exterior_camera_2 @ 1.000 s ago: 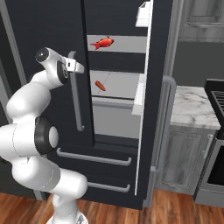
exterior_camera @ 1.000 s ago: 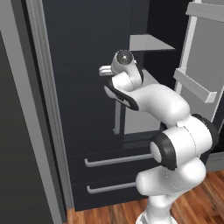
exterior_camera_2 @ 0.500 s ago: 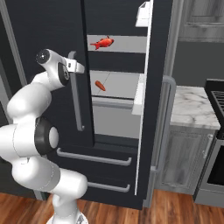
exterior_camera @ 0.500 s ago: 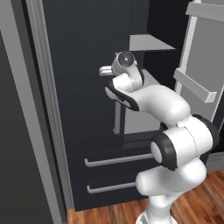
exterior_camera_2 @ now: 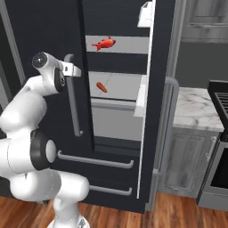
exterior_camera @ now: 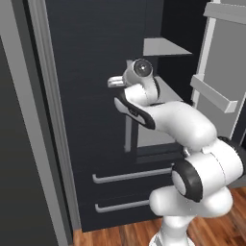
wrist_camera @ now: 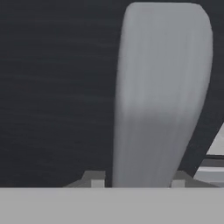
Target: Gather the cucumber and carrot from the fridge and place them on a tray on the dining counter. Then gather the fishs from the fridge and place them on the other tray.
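The black fridge [exterior_camera_2: 116, 133] stands in front of me with a gap between its doors. On its light grey shelves lie a red-orange fish [exterior_camera_2: 103, 43] and, one shelf lower, the small orange carrot [exterior_camera_2: 102, 87]. My gripper [exterior_camera_2: 73, 70] is shut on the top of the left door's long grey bar handle [exterior_camera_2: 74, 102]. In the hand view the handle [wrist_camera: 157, 96] runs up between the fingertips [wrist_camera: 94, 179]. From the left, the gripper [exterior_camera: 115, 81] sits at the handle [exterior_camera: 127, 132]. The cucumber, the silver fish, both trays and the dining counter are out of view.
The right fridge door [exterior_camera_2: 158, 111] stands ajar with its own bar handle [exterior_camera_2: 167, 133]; its light grey inner side [exterior_camera: 221, 72] carries door shelves. Two lower drawers [exterior_camera_2: 95, 160] sit under the doors. A marble-topped grey cabinet [exterior_camera_2: 196, 109] and a stove [exterior_camera_2: 220, 133] stand to the right.
The fingers have closed from wide open onto the left door's handle. The arm has drawn back a little and the fridge gap looks slightly wider.
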Robot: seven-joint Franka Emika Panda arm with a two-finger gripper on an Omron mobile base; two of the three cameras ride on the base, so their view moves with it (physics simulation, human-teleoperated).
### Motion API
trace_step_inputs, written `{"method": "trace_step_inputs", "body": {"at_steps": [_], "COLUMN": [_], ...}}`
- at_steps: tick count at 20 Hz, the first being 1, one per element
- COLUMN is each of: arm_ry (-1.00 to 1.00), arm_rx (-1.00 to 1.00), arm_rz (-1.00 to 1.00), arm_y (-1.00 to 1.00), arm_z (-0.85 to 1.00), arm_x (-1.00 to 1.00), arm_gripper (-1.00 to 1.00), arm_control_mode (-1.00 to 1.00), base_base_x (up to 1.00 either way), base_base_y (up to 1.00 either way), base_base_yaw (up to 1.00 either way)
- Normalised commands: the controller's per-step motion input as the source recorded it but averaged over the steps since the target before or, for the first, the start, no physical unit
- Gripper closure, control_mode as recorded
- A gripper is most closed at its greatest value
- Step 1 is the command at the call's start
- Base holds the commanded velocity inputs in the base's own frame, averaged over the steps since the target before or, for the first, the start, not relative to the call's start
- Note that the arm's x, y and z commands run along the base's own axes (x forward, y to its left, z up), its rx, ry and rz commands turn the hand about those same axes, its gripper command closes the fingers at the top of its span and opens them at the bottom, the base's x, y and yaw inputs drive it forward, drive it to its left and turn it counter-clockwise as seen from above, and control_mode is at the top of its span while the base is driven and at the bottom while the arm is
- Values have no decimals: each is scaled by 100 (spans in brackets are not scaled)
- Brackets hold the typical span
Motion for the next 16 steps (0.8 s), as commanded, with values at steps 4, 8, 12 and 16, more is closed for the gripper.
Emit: {"method": "trace_step_inputs", "body": {"at_steps": [4, 8, 12, 16], "arm_ry": [0, 0, 0, 0], "arm_rx": [0, 0, 0, 0], "arm_rz": [10, 10, 11, 11], "arm_y": [52, 54, 56, 59], "arm_z": [0, 0, 0, 0], "arm_x": [-71, -78, -77, -70], "arm_gripper": [100, 100, 100, 100], "arm_control_mode": [-100, -100, -100, -100], "base_base_x": [0, 0, 0, 0], "base_base_y": [0, 0, 0, 0], "base_base_yaw": [0, 0, 0, 0]}}
